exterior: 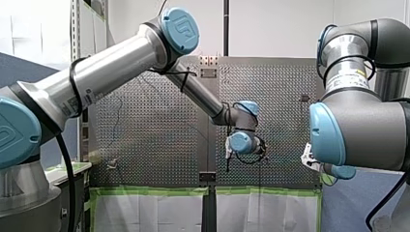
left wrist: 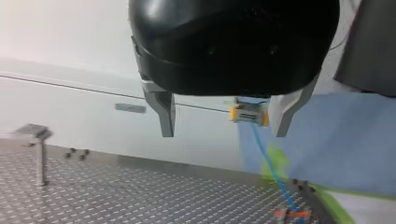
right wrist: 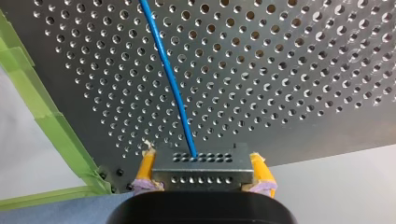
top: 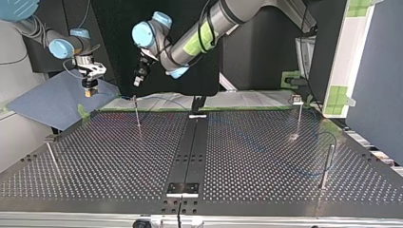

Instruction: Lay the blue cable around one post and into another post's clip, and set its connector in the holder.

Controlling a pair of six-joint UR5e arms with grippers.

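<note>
My right gripper (right wrist: 202, 159) is clamped on the connector (right wrist: 201, 170), a grey rectangular block with two rows of small holes, squeezed between yellow pads (right wrist: 145, 168) with frayed purple edges. The thin, smooth blue cable (right wrist: 170, 79) leaves the block's middle and runs in a gentle curve over the table (right wrist: 289, 70), a metal sheet drilled with a regular grid of round holes and edged with green tape (right wrist: 51, 126). In the top view, that gripper (top: 90, 88) hangs with the connector beyond the table's far left corner, above a blue sheet (top: 47, 102).

My left gripper (left wrist: 224, 133), glossy black and rounded, stands open and empty, its tapered metal fingers (left wrist: 164, 109) well apart. It hangs over the table's far edge, near a slim upright post (top: 137, 116). Past its fingers the connector (left wrist: 250, 112) shows, the cable (left wrist: 268, 163) dropping from it to the table.
</note>
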